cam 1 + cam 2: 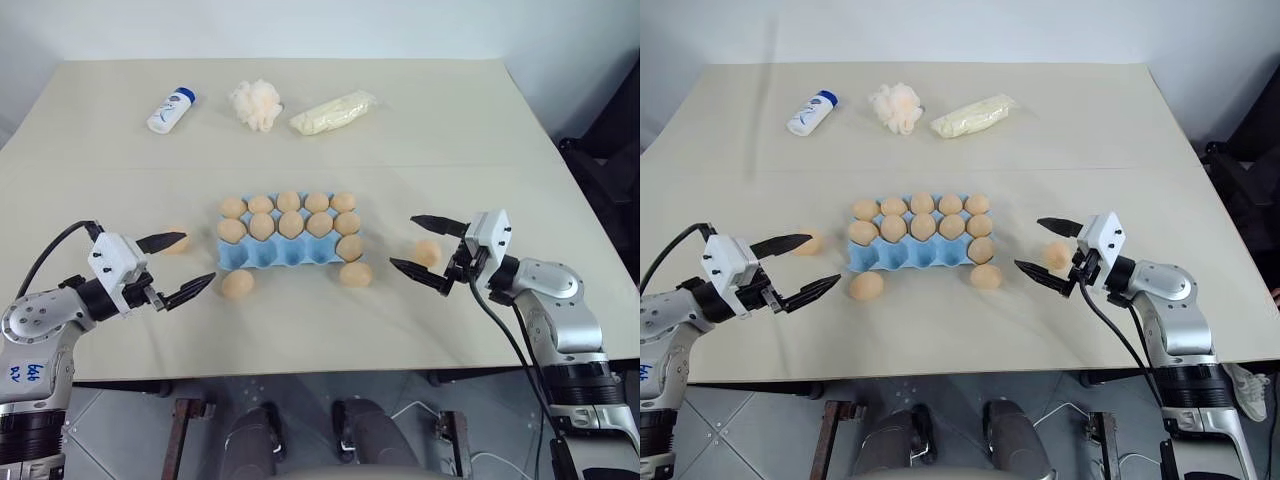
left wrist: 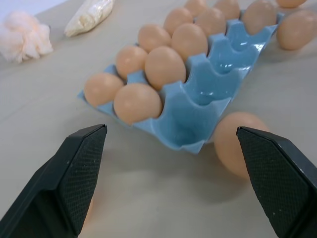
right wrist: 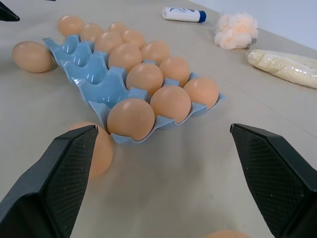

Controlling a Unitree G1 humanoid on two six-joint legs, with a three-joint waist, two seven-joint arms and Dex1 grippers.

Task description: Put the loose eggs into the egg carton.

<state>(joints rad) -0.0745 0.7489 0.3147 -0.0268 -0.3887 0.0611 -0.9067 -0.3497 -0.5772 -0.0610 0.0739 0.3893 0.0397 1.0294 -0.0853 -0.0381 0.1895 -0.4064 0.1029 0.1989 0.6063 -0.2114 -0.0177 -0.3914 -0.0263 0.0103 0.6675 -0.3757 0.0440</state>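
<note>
I held my left gripper wide open and empty, level above the table, its fingers aimed toward the near left corner of the egg carton. My right gripper mirrored it on the other side, jaws spread as far and holding nothing. I judged this a ready stance, each gripper facing the stray eggs on its own flank so either could take the nearest one.

Four loose eggs lay around the carton. One rested just off the near left corner, close to my left fingers; another sat farther left, partly behind my upper left finger. A third touched or nearly touched the near right corner, and the fourth lay between my right fingers as seen from above, though I could not tell whether they were at its height.

The carton itself sat mid-table. Its two far rows were full, and the near row held one egg at its right end, leaving four blue cups bare, which matched the four strays.

Well beyond, along the far edge and out of the way, lay a small white bottle, a pale puff ball and a yellowish wrapped packet.
</note>
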